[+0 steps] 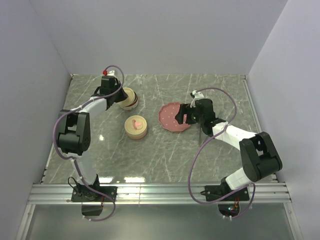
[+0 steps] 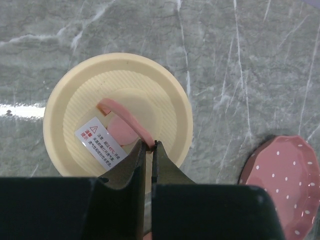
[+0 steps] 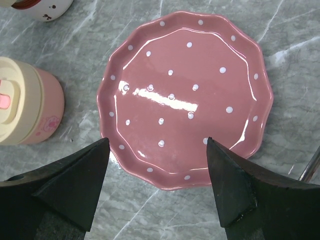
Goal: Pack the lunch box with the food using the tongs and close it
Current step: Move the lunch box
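Pink strap (image 2: pixel 127 116) of cream lid (image 2: pixel 165 95) was pinched by left gripper (image 2: pixel 151 145); right gripper (image 3: pixel 157 141) hung released. Thin strap: lid likely needed level, slow handling.

Left wrist: cream lid (image 2: pixel 150 80) blocked at 6 o'clock by the left end effector (image 2: pixel 151 144), pink strap (image 2: pixel 122 109) end vanishes into its closed tips, pink plate (image 2: pixel 282 185) clipped at 4. Right wrist: tongs (image 3: pixel 312 162) just a sliver at 3, lunch box (image 3: pixel 35 107) clipped at 9, white container (image 3: pixel 45 7) at 11.
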### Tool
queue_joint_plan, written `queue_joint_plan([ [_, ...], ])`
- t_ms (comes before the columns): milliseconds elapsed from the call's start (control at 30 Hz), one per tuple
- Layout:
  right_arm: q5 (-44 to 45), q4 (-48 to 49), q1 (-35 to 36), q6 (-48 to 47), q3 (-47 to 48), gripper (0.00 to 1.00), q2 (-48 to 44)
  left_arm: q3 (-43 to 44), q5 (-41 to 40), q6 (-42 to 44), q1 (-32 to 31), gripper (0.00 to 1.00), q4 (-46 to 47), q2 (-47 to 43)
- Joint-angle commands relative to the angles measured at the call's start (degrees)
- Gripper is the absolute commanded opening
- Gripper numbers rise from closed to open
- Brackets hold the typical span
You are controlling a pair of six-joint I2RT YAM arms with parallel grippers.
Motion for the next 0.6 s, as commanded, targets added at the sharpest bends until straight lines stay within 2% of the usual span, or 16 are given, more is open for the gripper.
queue_joint_plan([
  [0,0.8,1.4,0.4,-0.6,0.3,0.85,-1.0,3.4,1.3,0.4,-0.1,0.00,1.2,1.3],
  [333,1.1,1.4,0.2,-0.7,0.7,0.85,-0.5,7.7,0.0,1.3,-1.7,0.00,-1.7,4.9],
  [567,1.0,1.4,0.2,-0.9,0.8,0.85,0.0,3.8,-1.1,0.8,-2.6,0.00,-0.6,3.7],
])
